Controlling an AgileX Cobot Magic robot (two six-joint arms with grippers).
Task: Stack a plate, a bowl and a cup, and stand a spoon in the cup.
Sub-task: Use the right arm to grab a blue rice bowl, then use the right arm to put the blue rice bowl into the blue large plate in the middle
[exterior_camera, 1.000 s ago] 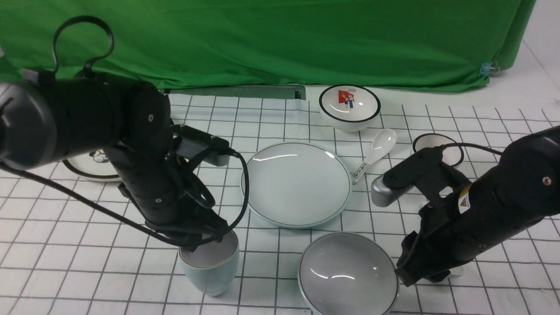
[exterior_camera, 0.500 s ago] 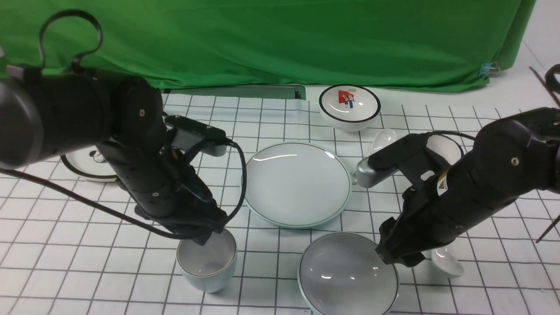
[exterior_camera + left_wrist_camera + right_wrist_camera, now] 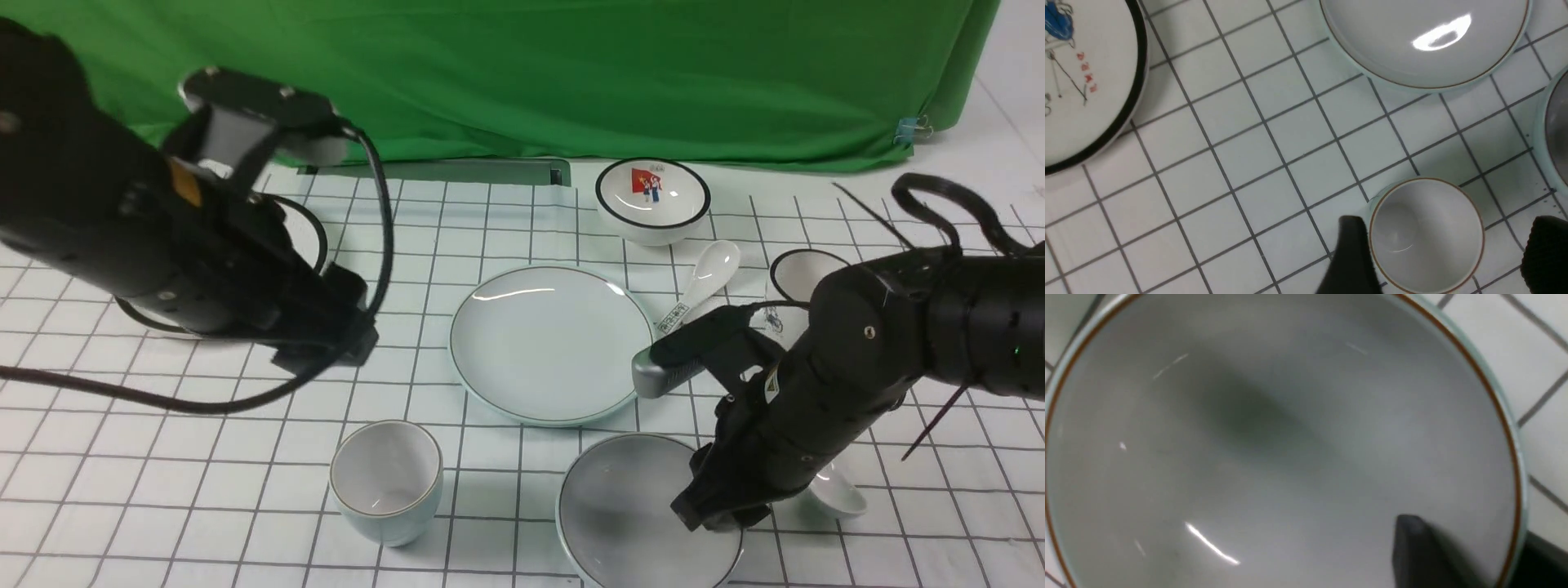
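The pale blue-green plate (image 3: 553,343) lies mid-table and also shows in the left wrist view (image 3: 1429,41). The bowl (image 3: 629,514) sits in front of it. My right gripper (image 3: 718,508) is open at the bowl's right rim. In the right wrist view (image 3: 1472,539) one finger is inside the bowl (image 3: 1274,437) and the other is outside. The cup (image 3: 386,480) stands upright and free. My left gripper (image 3: 339,347) hangs open well above the table, up and back from the cup (image 3: 1427,234). The plain white spoon (image 3: 834,492) lies right of the bowl, partly behind my right arm.
A black-rimmed picture bowl (image 3: 651,200) stands at the back. A patterned spoon (image 3: 706,278) and a black-rimmed white cup (image 3: 808,273) lie right of the plate. The cartoon plate (image 3: 1081,81) lies at the left, mostly behind my left arm. A green cloth hangs behind.
My left gripper has let go of the cup and risen up and back; the cup now stands upright. My right gripper has moved left and down onto the bowl's right rim.
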